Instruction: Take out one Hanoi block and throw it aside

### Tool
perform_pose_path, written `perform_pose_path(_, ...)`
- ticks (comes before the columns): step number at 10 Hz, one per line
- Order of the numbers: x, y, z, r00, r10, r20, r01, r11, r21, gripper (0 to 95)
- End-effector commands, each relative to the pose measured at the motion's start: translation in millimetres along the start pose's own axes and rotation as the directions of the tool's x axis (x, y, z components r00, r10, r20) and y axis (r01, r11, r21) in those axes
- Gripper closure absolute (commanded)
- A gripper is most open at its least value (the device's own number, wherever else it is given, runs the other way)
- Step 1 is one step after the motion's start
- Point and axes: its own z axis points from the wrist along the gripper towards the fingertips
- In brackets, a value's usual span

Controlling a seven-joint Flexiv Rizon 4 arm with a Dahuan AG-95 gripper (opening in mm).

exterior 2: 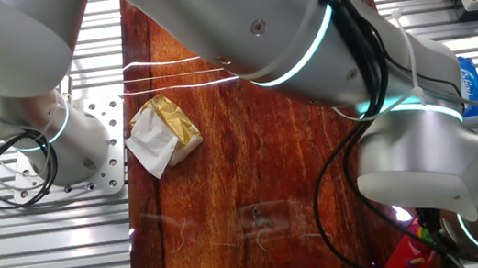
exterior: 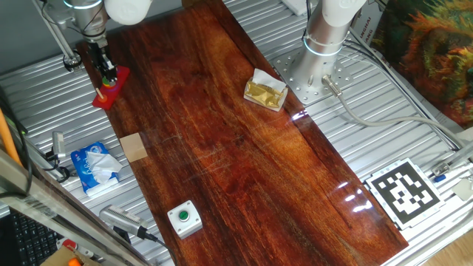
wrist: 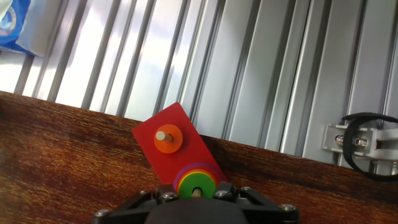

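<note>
The Hanoi block (wrist: 186, 187) is a green ring on top of a stack of purple, orange and yellow rings, still on its peg on the red base (wrist: 163, 158). A second peg carries one orange ring (wrist: 168, 139). My gripper (wrist: 198, 195) is low over the stack. Its black fingers (wrist: 166, 195) press against both sides of the green ring with no gap showing. In one fixed view the gripper (exterior: 108, 75) stands over the red base (exterior: 117, 90) at the table's far left corner. In the other fixed view the arm hides most of the base (exterior 2: 411, 258).
A tissue pack (exterior: 96, 167), a wooden block (exterior: 134, 146) and a box with a green button (exterior: 184, 218) lie along the table's left edge. A crumpled gold and white wrapper (exterior: 266, 92) lies at the table's right edge. A second arm's base (exterior: 325, 44) and a marker tag (exterior: 405, 193) are on the right.
</note>
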Motion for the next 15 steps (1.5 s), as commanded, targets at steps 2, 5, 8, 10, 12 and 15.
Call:
perform_pose_path(2, -0.5, 0.0, -0.5, 1.000, 0.001, -0.002, -0.001, 1.000, 0.000, 57.0)
perform_pose_path(5, -0.5, -0.5, -0.8, 1.000, 0.007, -0.003, -0.007, 1.000, 0.000, 57.0)
perform_pose_path(8, -0.5, -0.9, -1.1, 1.000, 0.005, -0.005, -0.005, 1.000, 0.002, 57.0)
perform_pose_path(10, -0.6, -1.0, -1.2, 1.000, 0.004, -0.005, -0.004, 1.000, 0.003, 57.0)
perform_pose_path(12, -0.7, -1.0, -1.2, 1.000, 0.003, -0.006, -0.003, 1.000, 0.008, 57.0)
perform_pose_path(15, -1.6, -0.5, -1.7, 1.000, 0.005, -0.005, -0.005, 1.000, 0.007, 76.0)
